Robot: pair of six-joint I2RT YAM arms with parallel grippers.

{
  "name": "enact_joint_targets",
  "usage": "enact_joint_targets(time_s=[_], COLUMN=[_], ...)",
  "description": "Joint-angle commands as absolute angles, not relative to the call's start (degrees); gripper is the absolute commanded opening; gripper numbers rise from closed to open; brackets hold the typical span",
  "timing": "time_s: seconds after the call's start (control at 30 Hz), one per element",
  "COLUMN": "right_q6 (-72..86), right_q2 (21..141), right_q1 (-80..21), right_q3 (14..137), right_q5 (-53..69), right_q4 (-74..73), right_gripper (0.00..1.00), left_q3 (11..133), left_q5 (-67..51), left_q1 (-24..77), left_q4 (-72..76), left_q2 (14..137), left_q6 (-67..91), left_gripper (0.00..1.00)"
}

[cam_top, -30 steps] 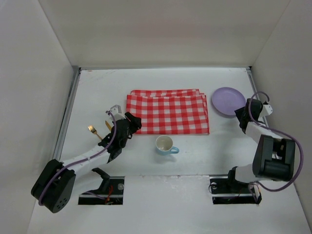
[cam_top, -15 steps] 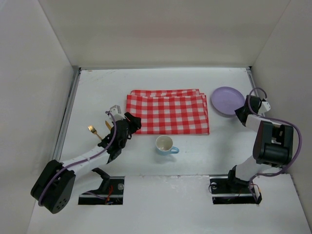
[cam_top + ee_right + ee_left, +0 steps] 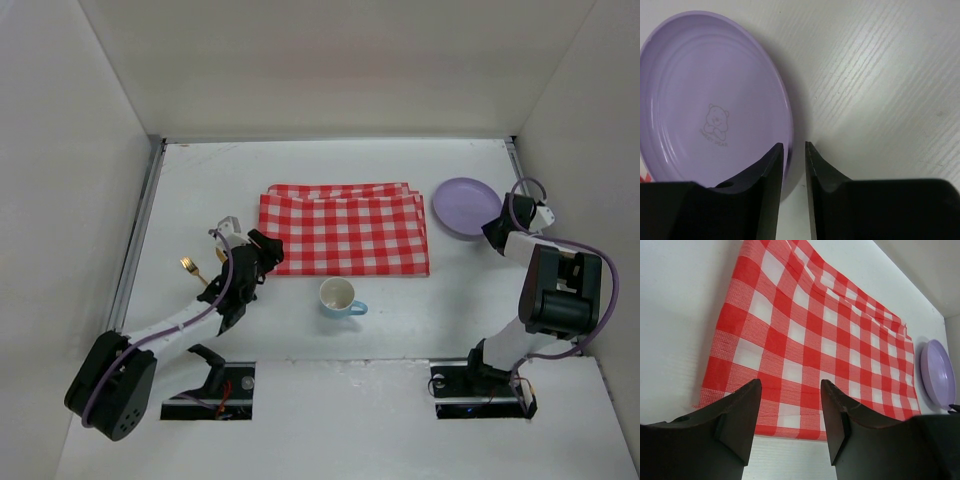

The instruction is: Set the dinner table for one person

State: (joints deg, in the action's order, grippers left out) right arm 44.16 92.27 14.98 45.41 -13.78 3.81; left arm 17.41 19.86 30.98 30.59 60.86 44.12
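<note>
The white dinner table (image 3: 330, 160) carries a red-and-white checked cloth (image 3: 343, 228) at its middle. A purple plate (image 3: 462, 205) lies just right of the cloth. A light-blue mug with a white inside (image 3: 338, 296) stands in front of the cloth. A gold fork (image 3: 192, 268) lies at the left. My left gripper (image 3: 268, 248) is open and empty, low at the cloth's near-left corner (image 3: 790, 385). My right gripper (image 3: 492, 232) is at the plate's near-right rim, with its jaws nearly closed around that rim (image 3: 794, 145). The plate (image 3: 715, 100) has a small bear print.
White walls enclose the table at the left, back and right. A metal rail (image 3: 140, 230) runs along the left edge. A second small gold piece (image 3: 221, 257) lies beside the left arm. The two arm bases sit at the near edge.
My right gripper has moved a little farther up to the plate's rim, and the plate has shifted slightly left. My left gripper has edged slightly left along the cloth's left corner.
</note>
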Motion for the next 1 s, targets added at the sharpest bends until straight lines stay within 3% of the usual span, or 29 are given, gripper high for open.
enact_joint_targets(time_s=[0.0,0.37,0.5,0.67,0.97], right_q6=[42.89,43.41,43.42,41.67,42.01], right_q2=[90.97,89.31,81.75,75.07,80.14], right_q1=[15.16,14.28,12.97,4.46,-19.53], right_q3=[46.93,47.38,45.53,47.28,49.48], right_q5=[-15.64,-16.79,-14.33,-13.01,-11.96], right_q4=[2.81,1.84,5.62,4.3,7.73], right_gripper=[0.29,0.01,0.0,0.01,0.02], left_q3=[16.7,16.44,16.26,16.26,15.56], left_q5=[19.6,17.32,16.97,16.08,16.96], left_q1=[30.28,28.52,27.91,27.12,25.09], left_q4=[33.31,33.04,33.22,33.4,32.78], left_q2=[59.41,59.33,60.11,60.56,58.19], left_q6=[45.0,45.97,46.4,46.67,45.7], left_gripper=[0.49,0.49,0.49,0.49,0.48])
